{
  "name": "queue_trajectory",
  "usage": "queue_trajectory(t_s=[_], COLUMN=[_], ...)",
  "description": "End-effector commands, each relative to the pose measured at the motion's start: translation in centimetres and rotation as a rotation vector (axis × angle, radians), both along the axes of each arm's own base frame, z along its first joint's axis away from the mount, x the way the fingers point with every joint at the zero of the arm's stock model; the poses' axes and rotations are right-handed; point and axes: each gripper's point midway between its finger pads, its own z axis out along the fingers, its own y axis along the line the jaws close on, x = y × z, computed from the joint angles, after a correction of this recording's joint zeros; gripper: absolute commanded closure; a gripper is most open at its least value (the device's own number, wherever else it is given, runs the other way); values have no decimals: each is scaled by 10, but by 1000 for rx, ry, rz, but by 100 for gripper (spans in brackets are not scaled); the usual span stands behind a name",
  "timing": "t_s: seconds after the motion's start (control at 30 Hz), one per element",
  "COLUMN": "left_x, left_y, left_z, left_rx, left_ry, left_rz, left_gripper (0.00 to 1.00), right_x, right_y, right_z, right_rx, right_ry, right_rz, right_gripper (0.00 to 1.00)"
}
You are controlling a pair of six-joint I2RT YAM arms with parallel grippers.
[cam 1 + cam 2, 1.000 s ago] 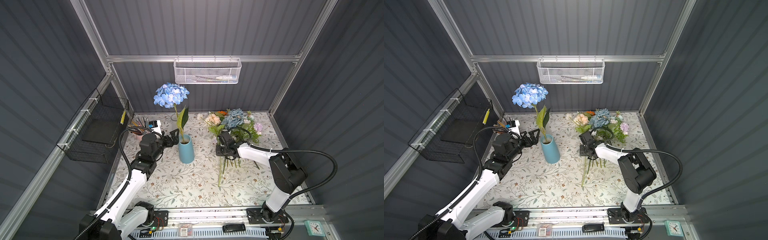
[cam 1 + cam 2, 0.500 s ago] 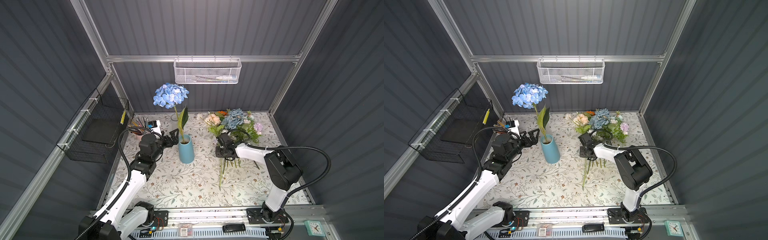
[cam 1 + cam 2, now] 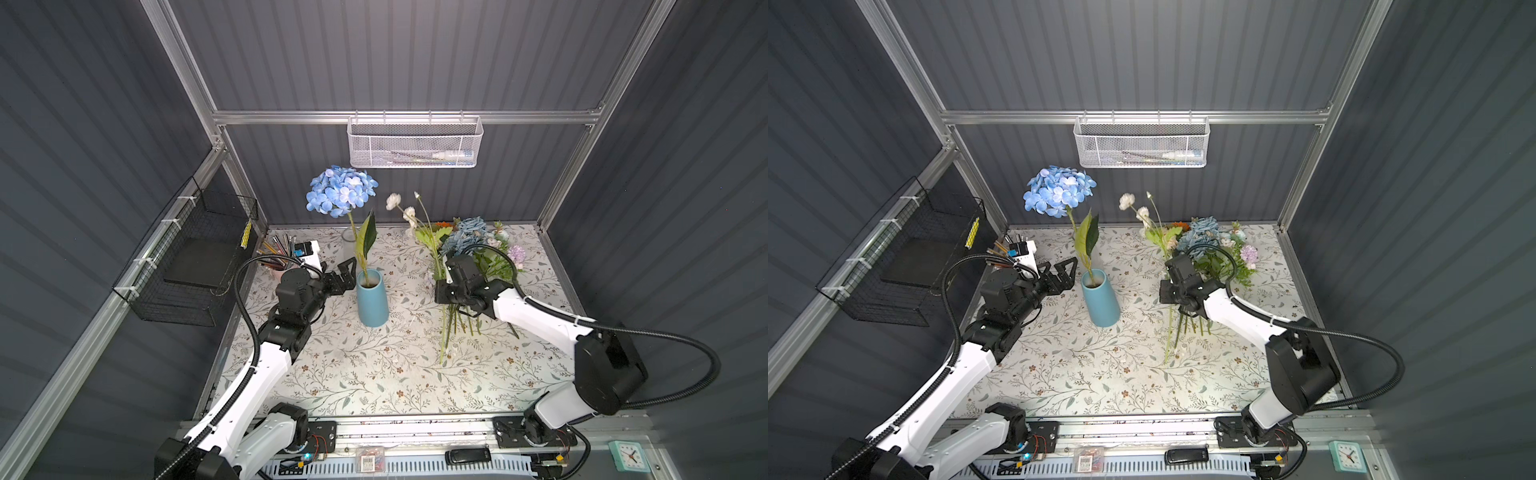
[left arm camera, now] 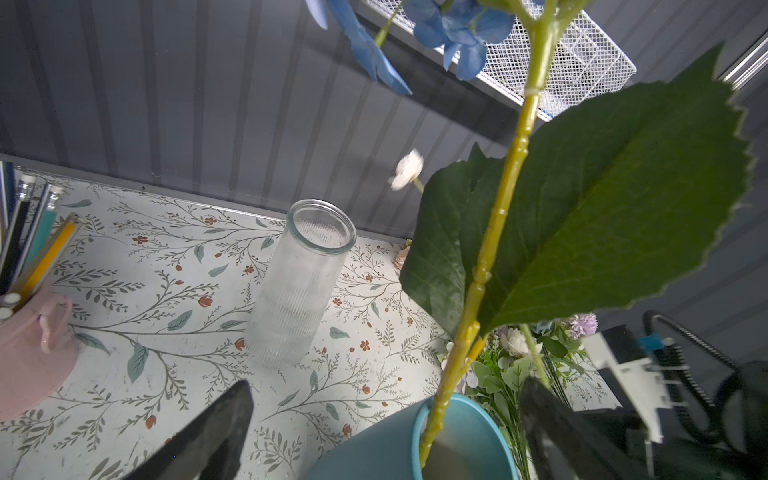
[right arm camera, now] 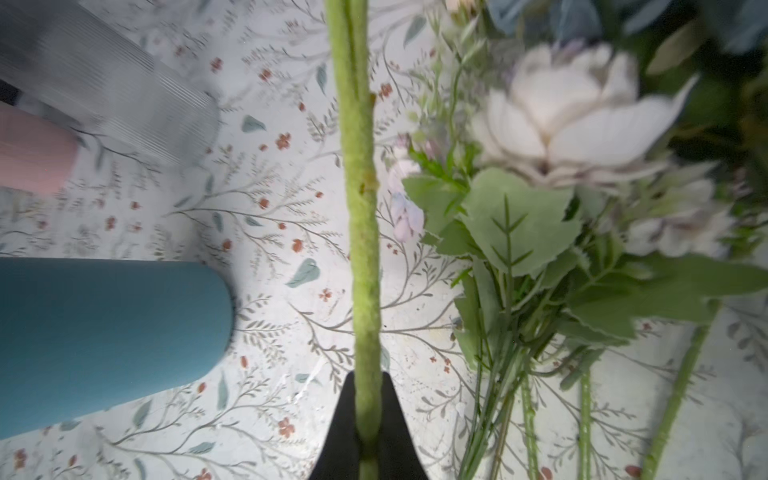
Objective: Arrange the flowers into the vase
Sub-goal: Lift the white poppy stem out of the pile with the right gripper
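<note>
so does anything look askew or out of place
Nothing spilled or damaged. The blue hydrangea rests on the rim of the teal vase and seems to lean slightly. Other flowers lie heaped on the table, one cream-flowered stem held in the right fingers.

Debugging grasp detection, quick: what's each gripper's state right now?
Left gripper: open, holding nothing, next to the blue vase.
Right gripper: shut on a green flower stem.

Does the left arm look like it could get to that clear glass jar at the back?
Probably yes. The left tool is open and empty, and its wrist view shows the glass jar upright ahead with only bare tablecloth between. The blue vase and hydrangea stem stand to one side.
</note>
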Motion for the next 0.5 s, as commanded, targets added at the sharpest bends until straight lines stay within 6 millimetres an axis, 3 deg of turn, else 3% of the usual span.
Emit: queue_trajectory(t_s=[0.0,0.27,0.47], left_x=[-1,-1,1], left_y=[0,1,7], left_z=[17,22,12], left_rx=[23,21,9], left_ry=[-43,-55,-33], left_rz=[-6,-5,13], left_gripper=[0,0,0], right_x=[0,-11,-44], right_y=[8,22,36], right_z=[45,157,218], right_rx=[52,222,380], right_ry=[-89,-337,-492], right_rz=[58,168,317], right_gripper=[100,100,100])
